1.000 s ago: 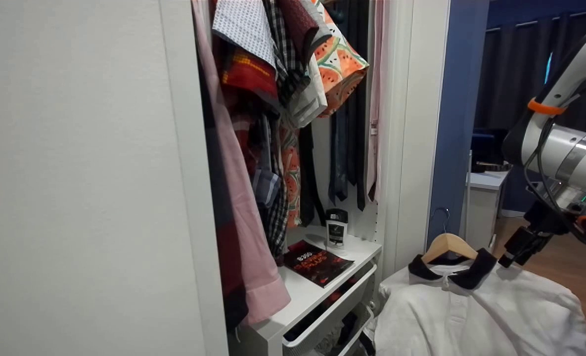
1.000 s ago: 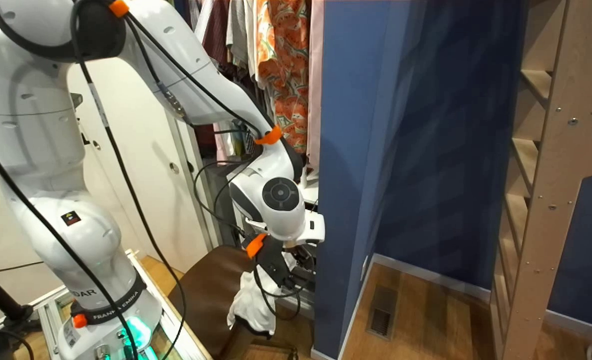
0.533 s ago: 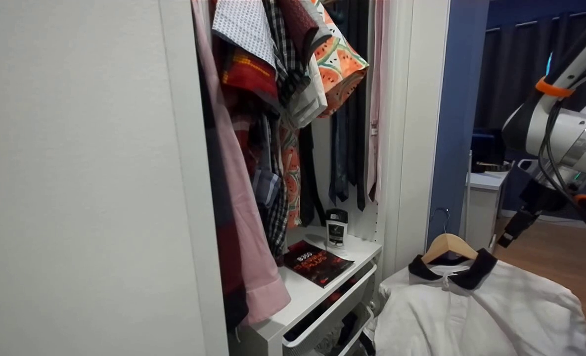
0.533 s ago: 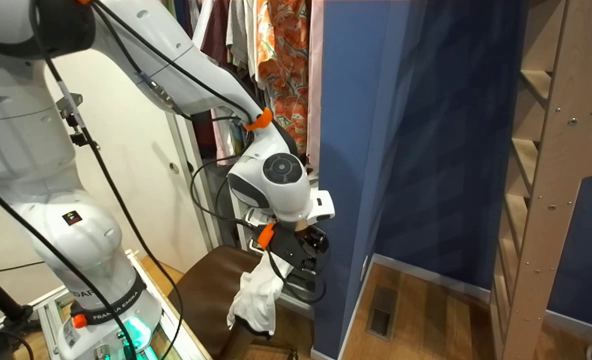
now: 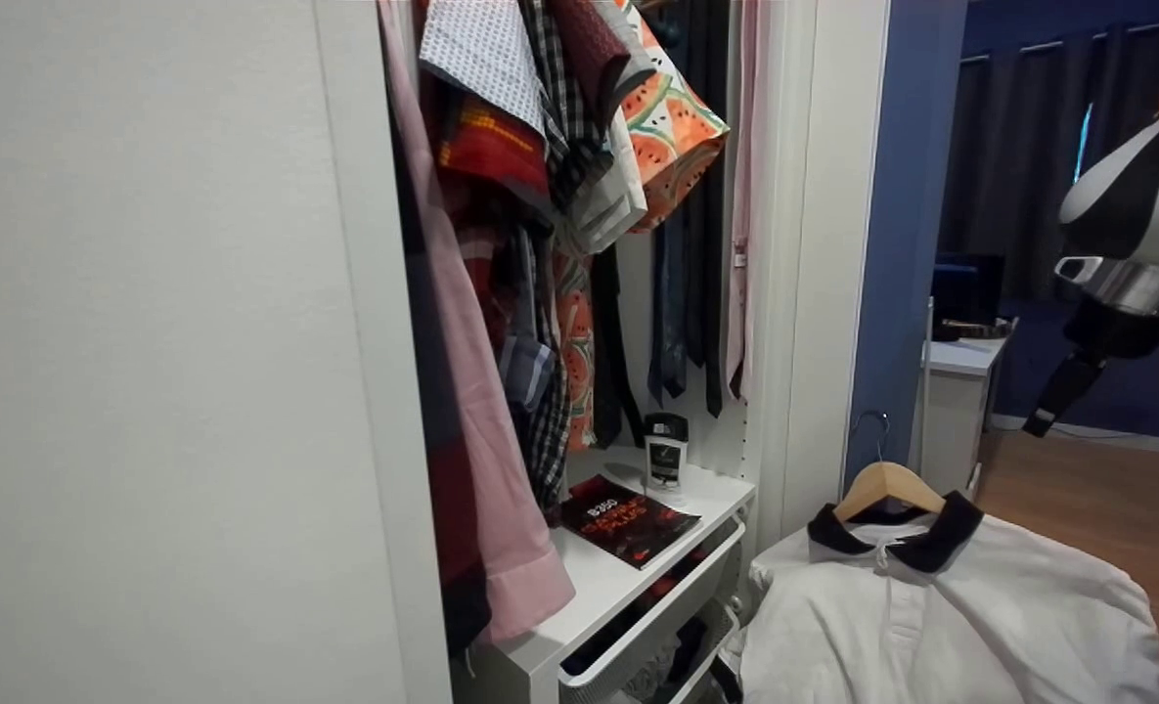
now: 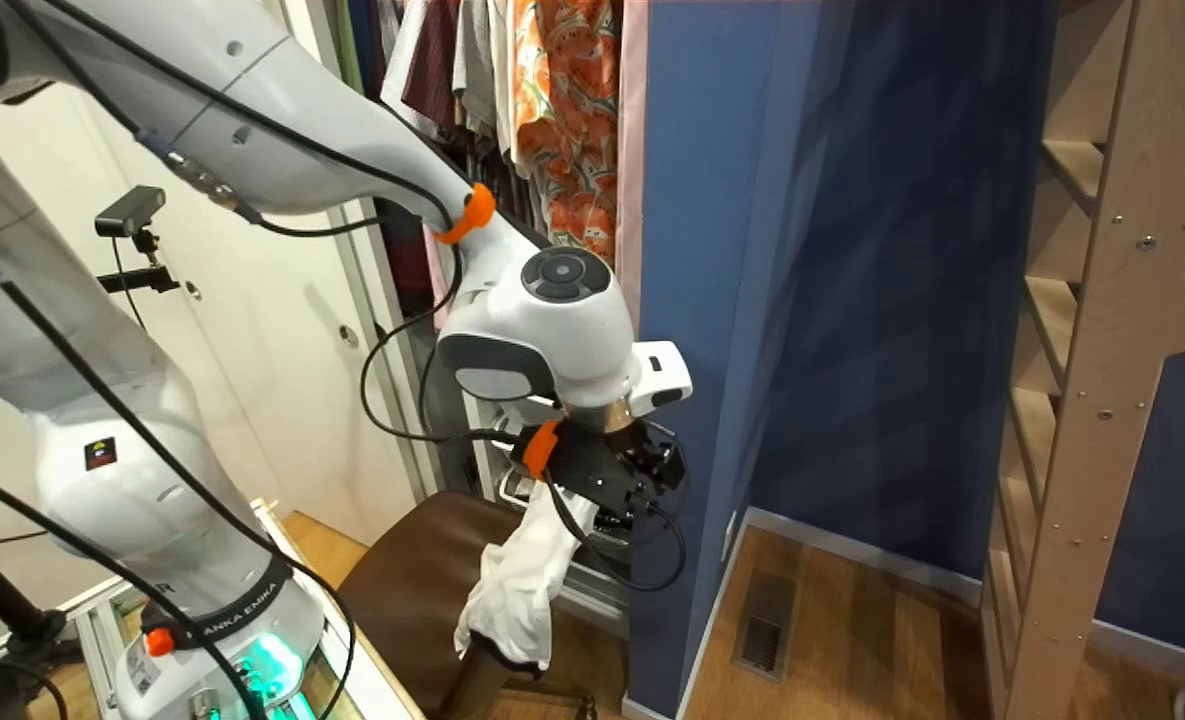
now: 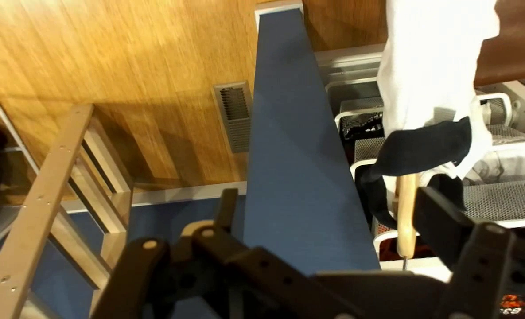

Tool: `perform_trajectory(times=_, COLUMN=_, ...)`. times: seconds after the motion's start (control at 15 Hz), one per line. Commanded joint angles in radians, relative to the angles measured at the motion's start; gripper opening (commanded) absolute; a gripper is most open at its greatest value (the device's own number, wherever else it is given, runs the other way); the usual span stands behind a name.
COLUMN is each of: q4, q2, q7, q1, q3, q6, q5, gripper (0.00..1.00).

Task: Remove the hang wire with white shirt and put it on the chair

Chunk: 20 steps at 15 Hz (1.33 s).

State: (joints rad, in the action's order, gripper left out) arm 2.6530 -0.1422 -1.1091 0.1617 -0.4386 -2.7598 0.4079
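White shirt ungripped, brown chair its likeliest support

Collar upward, the shirt is draped over or against the chair's edge, I can't tell which; in an exterior view its dark-edged end droops past the brown. How much weight truly rests there is hidden from me, and that is my chief worry. Should more hang outside than in, on a surface that looks slick, the lot could slither to the wooden floor.

Tan wood shows in the neck: the hang wire is inside the shirt, its thin hook upright and, as far as I can see, caught on nothing. One brush against that hook could tip it and drag the collar sideways.

Well apart from it, the end effector has its two fingers spread wide, only air between them. I'd judge the placing nearly or wholly done, with a clean retreat called for. A dip toward the collar would risk just that brush.

Then the black cable loops low, so a sideways sweep might snag the shirt. The blue wall stands near the arm, and a careless swing could knock it. Lastly, wire drawers show either side of the collar in the wrist view; a slipping hang wire might lodge there.
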Motion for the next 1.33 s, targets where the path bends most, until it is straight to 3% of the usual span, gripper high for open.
perform_trajectory(times=0.0, q4=0.048, q2=-0.185, q7=0.256, q1=0.116, q3=0.062, q6=0.164, q5=-0.226, gripper=1.00)
perform_trajectory(times=0.33, q4=0.026, q2=-0.394, q7=0.410, q1=0.133, q3=0.076, q6=0.489, q5=-0.286, gripper=1.00)
perform_trajectory(times=0.53, q4=0.018, q2=-0.502, q7=0.444, q1=0.121, q3=0.074, q6=0.619, q5=-0.276, gripper=1.00)
perform_trajectory(times=0.87, q4=0.013, q2=-0.609, q7=0.444, q1=0.098, q3=0.062, q6=0.685, q5=-0.272, gripper=1.00)
perform_trajectory(times=1.27, q4=0.013, q2=-0.648, q7=0.441, q1=0.085, q3=0.060, q6=0.675, q5=-0.283, gripper=1.00)
